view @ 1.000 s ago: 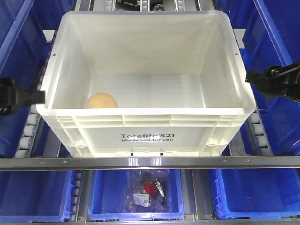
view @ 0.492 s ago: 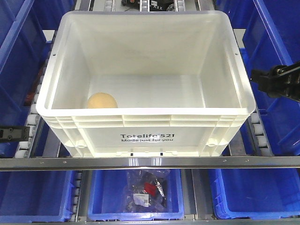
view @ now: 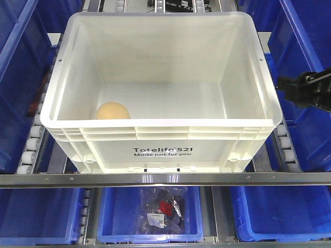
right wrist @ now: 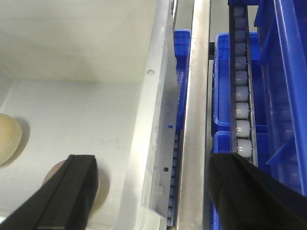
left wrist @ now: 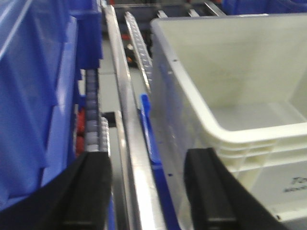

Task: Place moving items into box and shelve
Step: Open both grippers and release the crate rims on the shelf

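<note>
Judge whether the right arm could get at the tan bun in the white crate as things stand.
Probably yes. The crate is open-topped and nothing covers the bun. The right gripper sits open beside the crate's right rim, so it must cross to the front left part.

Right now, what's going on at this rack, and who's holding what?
Nobody is holding anything. The white box sits on the roller rack with a tan-yellow item inside; the right wrist view shows a second, pinkish-brown item beside it. The right gripper is open, beside the box's right wall. The left gripper is open too, beside the box's left wall. Blue bins surround the rack.
</note>
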